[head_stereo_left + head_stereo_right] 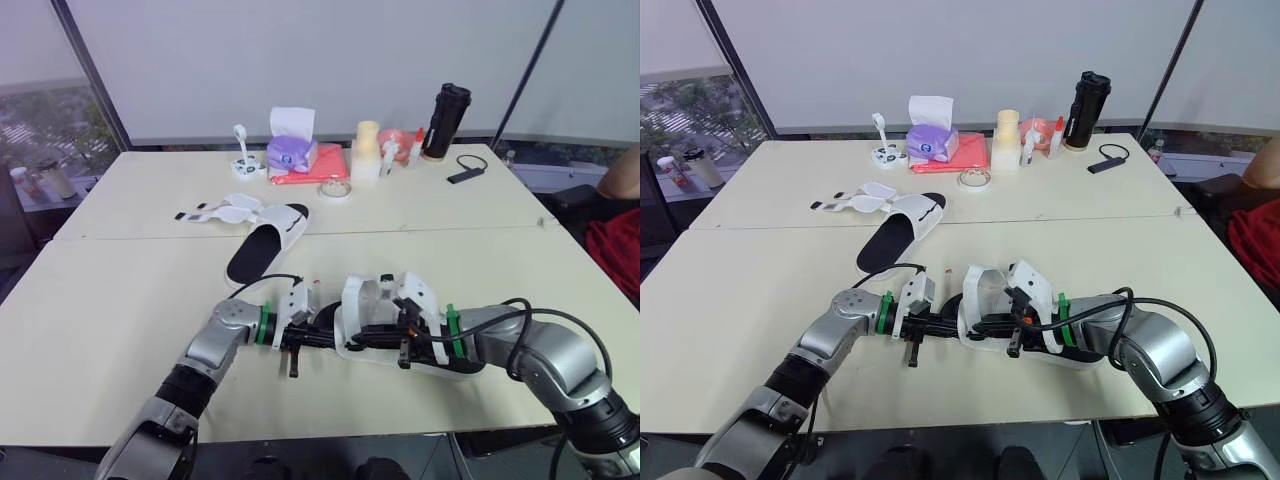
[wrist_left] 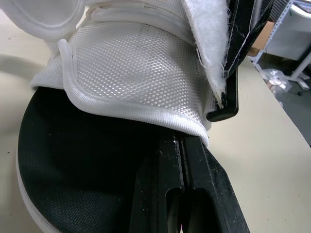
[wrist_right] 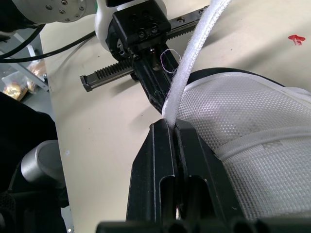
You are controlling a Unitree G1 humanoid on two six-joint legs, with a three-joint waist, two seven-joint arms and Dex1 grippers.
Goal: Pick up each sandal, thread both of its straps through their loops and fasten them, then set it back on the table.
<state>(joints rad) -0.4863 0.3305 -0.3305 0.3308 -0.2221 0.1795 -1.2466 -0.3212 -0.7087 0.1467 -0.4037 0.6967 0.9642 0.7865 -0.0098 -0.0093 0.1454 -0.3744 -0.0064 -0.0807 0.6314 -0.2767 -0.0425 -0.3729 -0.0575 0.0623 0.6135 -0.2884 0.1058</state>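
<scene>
Backdrop: pale blinds [image 1: 300,60] hang over a window wall, and a person [image 1: 622,235] in red sits at the right edge.
Table [image 1: 120,300]: it is wide and cream, with a seam running across its middle.
Near sandal [image 1: 362,298]: it sits at the front of the table between the two arms. Its footbed is black and its white mesh upper stands up. The end of its sole on the right arm's side lies on the table.
Far sandal [image 1: 268,240]: it lies flat across the seam, left of centre and close to the left arm. Its two loose straps [image 1: 215,212] are spread open on the table to its left.
Left claw [image 2: 187,143]: the two black fingers are pressed together. Their tips are tucked under the hem of the near sandal's mesh upper, over the black footbed. Whether they grip the mesh cannot be told.
Right claw [image 3: 171,127]: the fingers are pressed together and pinch a white strap [image 3: 203,29] of the near sandal. The strap rises from between the fingertips, just beside the mesh upper.
Far edge of the table: a black bottle [image 1: 447,120], a purple tissue box [image 1: 291,152] beside a red sheet [image 1: 325,165], and a pale yellow cup [image 1: 367,148] stand there.
Small things: a tape roll [image 1: 335,190] lies near the red sheet, and a small black gadget [image 1: 465,175] lies near the bottle.
</scene>
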